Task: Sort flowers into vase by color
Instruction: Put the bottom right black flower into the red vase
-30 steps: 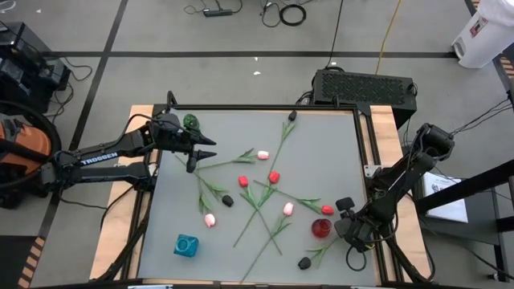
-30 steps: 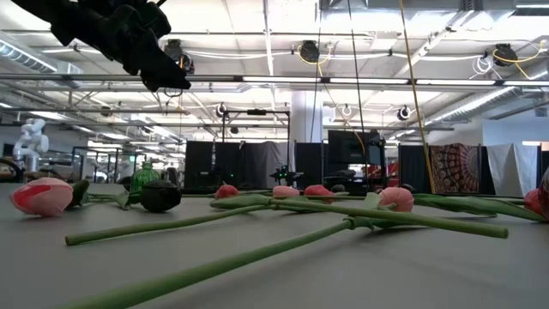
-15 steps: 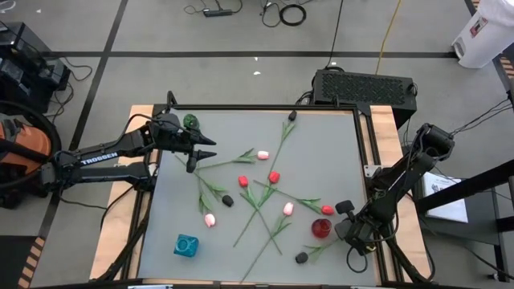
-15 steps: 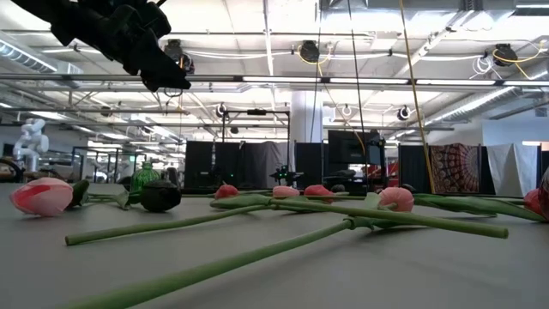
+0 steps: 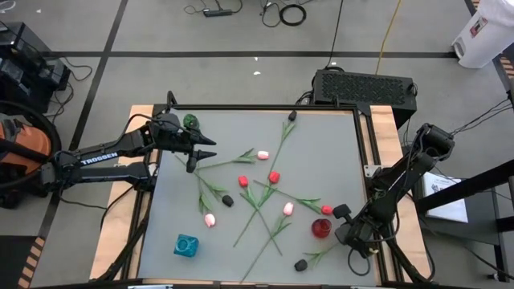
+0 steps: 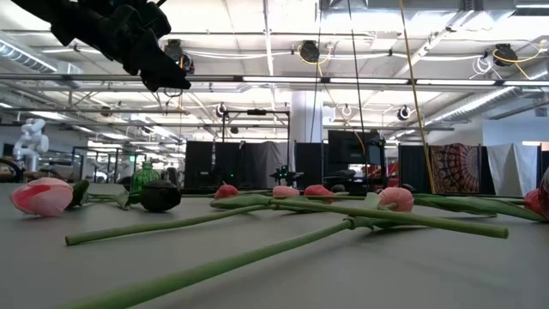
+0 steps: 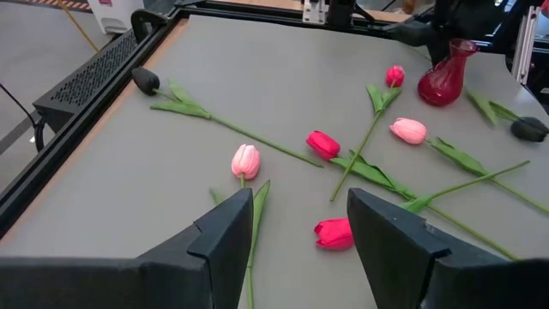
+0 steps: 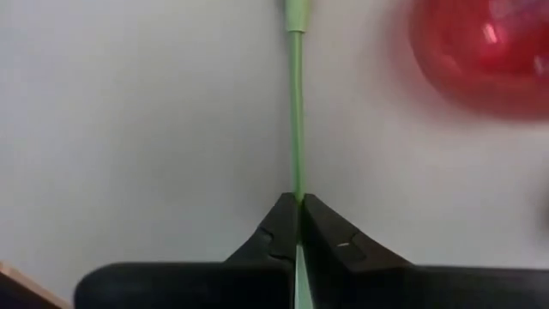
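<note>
Pink, red and black tulips lie flat and scattered on the grey table [image 5: 337,136]. A black tulip [image 5: 301,264] lies near the front edge, its stem running right to my right gripper [image 5: 347,239], which is shut on it next to the red vase [image 5: 321,228]. My left gripper [image 5: 205,149] hangs open above the table's far left, beside the green vase [image 5: 190,122]. Its wrist view shows a pink tulip [image 7: 245,160] and a red one [image 7: 323,144] ahead of it. A blue vase [image 5: 186,246] stands at the front left. My right gripper pinches the black tulip's thin green stem [image 8: 297,190] between its two fingertips [image 8: 279,219]. It comes steeply from above. The stem runs straight out ahead of the fingers. The flower's head and leaves lie on the table.
Crossed stems and tulip heads fill the table's middle, among them a red head [image 5: 274,177] and a pink one [image 5: 287,209]. A raised dark frame [image 5: 363,144] borders the table. The low view shows long stems [image 6: 283,215] lying across the foreground.
My right gripper has shut on the black tulip's stem and rolled a little at the wrist while moving slightly toward the front. The black head has shifted slightly on the table.
</note>
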`<state>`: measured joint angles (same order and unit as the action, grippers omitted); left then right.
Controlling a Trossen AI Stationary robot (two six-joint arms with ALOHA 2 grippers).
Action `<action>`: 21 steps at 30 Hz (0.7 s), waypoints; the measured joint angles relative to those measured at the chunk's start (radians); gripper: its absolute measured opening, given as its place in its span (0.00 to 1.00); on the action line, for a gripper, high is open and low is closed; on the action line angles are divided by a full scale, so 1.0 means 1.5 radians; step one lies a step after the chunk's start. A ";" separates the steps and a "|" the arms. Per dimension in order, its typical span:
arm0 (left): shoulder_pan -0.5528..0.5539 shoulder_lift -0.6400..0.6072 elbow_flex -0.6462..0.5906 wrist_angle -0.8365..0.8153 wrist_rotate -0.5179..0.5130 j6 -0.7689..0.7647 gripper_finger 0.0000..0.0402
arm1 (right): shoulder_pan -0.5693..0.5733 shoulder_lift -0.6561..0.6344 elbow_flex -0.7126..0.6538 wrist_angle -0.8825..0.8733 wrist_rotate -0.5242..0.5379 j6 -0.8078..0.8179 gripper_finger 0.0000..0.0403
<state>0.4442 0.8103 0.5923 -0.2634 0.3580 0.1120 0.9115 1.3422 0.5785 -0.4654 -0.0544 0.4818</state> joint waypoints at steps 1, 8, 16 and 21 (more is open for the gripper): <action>0.000 0.000 0.000 0.000 0.000 0.000 0.49 | 0.000 0.000 0.001 0.008 0.000 -0.009 0.00; 0.000 0.000 0.000 0.000 0.000 0.000 0.49 | 0.000 0.000 0.045 0.019 0.035 -0.064 0.00; 0.000 0.000 0.000 0.000 0.000 0.000 0.49 | 0.000 0.000 0.120 0.019 0.056 -0.130 0.00; 0.000 0.000 0.000 0.000 0.000 0.000 0.49 | 0.000 0.000 0.175 0.020 0.062 -0.163 0.00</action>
<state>0.4442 0.8104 0.5922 -0.2634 0.3580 0.1120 0.9115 1.3422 0.8417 -0.4355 0.0386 0.2372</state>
